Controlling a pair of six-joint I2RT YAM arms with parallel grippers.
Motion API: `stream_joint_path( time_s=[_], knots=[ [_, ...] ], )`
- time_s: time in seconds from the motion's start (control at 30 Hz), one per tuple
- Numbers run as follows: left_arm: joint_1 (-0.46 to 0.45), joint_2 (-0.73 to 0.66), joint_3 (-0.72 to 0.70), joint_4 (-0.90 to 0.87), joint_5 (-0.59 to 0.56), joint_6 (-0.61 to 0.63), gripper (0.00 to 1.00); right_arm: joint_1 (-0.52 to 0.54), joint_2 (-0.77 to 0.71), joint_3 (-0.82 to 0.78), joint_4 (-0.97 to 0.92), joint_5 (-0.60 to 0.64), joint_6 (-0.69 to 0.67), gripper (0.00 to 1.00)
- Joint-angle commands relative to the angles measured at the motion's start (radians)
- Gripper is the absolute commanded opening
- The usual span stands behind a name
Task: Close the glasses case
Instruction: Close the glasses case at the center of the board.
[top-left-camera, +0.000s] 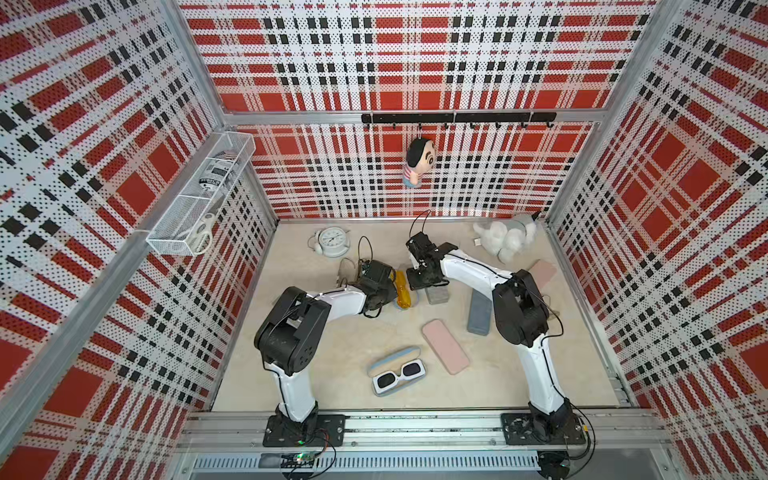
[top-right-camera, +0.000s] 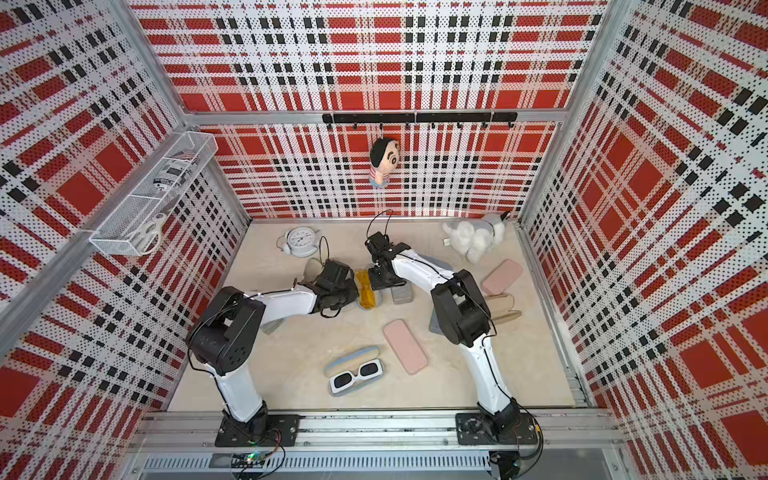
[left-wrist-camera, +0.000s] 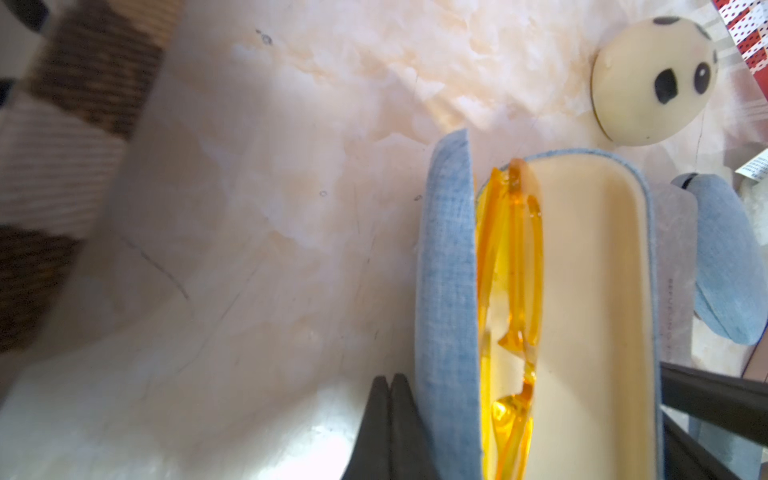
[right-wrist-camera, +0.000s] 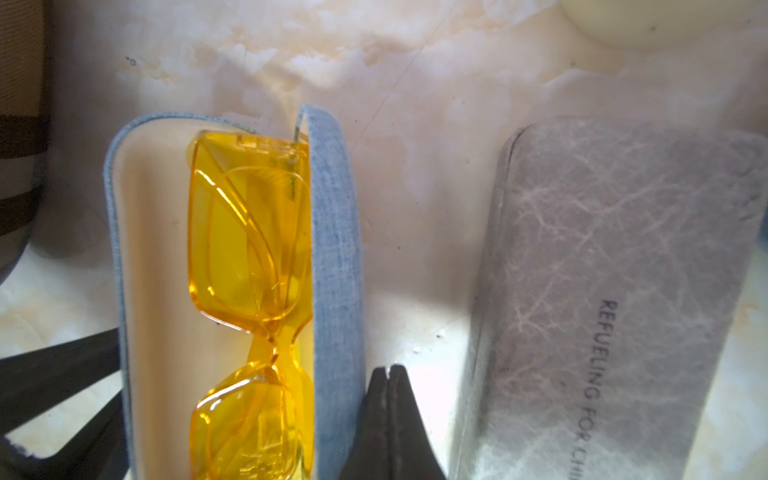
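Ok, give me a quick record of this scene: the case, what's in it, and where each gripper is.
case: blue glasses case, partly open
contents: yellow glasses, folded inside
left: left gripper shut, holding nothing, beside one shell's outside
right: right gripper shut, holding nothing, beside the opposite shell, between it and the grey case
task: case not yet closed

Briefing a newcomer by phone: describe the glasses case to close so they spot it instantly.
On the beige table, look where the left gripper and right gripper nearly meet. Between them sits a half-open blue fabric case. Only it holds yellow glasses; the front open case holds white sunglasses.
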Motion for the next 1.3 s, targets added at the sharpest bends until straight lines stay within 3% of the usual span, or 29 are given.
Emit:
stream_joint_path(
  time_s=[0.0,1.27],
  knots=[
    [-0.008,0.013,0.043,0.027,0.027,0.011,0.0,0.04,0.031,0.035,-0.011,-0.034,-0.005,0.01],
    [-0.019,0.032,0.065,0.045,0.041,0.017,0.0,0.156,0.142,0.184,-0.033,-0.124,0.038,0.03]
  ],
)
